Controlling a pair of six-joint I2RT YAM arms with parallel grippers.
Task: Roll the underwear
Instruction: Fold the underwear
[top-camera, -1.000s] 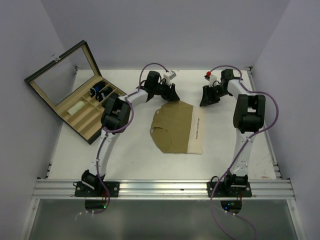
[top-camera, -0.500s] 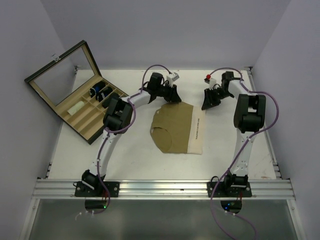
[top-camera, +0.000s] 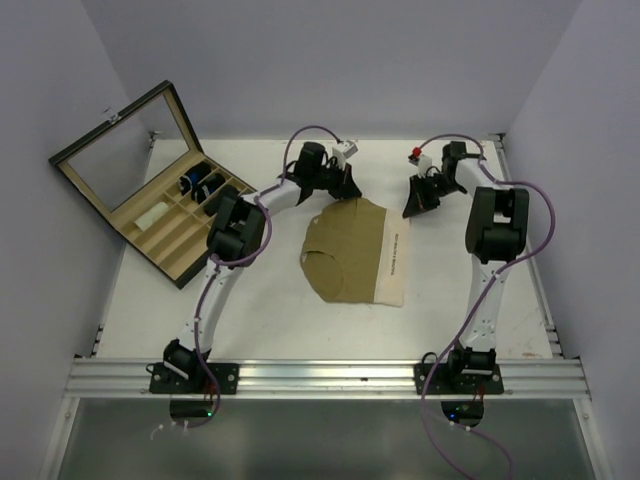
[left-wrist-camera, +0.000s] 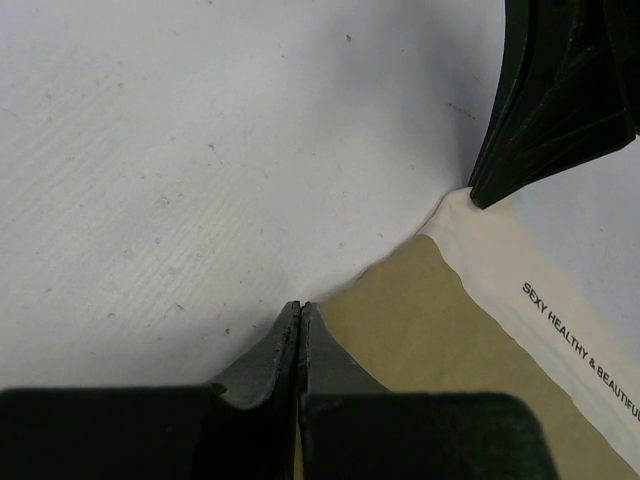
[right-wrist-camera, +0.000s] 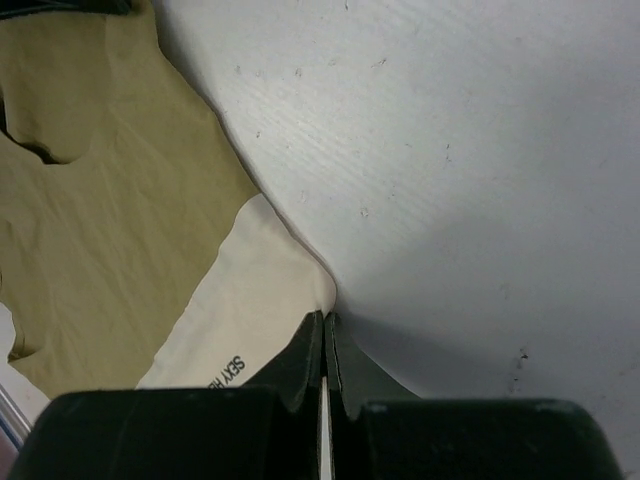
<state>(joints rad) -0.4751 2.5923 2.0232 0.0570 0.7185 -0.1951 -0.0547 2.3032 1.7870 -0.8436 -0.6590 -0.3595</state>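
The olive underwear (top-camera: 350, 250) lies flat mid-table, its cream printed waistband (top-camera: 397, 255) along its right side. My left gripper (top-camera: 343, 195) is at the far left corner. In the left wrist view its jaws (left-wrist-camera: 301, 305) are shut on the olive edge (left-wrist-camera: 440, 340), with a sliver of fabric between the fingers. My right gripper (top-camera: 410, 208) is at the far right corner. In the right wrist view it (right-wrist-camera: 324, 318) is shut on the waistband corner (right-wrist-camera: 250, 290), with white cloth between the fingers. The right gripper's finger (left-wrist-camera: 560, 100) shows in the left wrist view.
An open compartment box (top-camera: 160, 235) with a raised glass lid (top-camera: 125, 145) stands at the far left. It holds dark rolled items (top-camera: 200, 184) and a white one (top-camera: 152, 215). Walls close in the white table (top-camera: 450, 290) at back and sides.
Both arms have shifted only slightly at the far corners. The underwear's far left corner has drawn a little up toward the left gripper.
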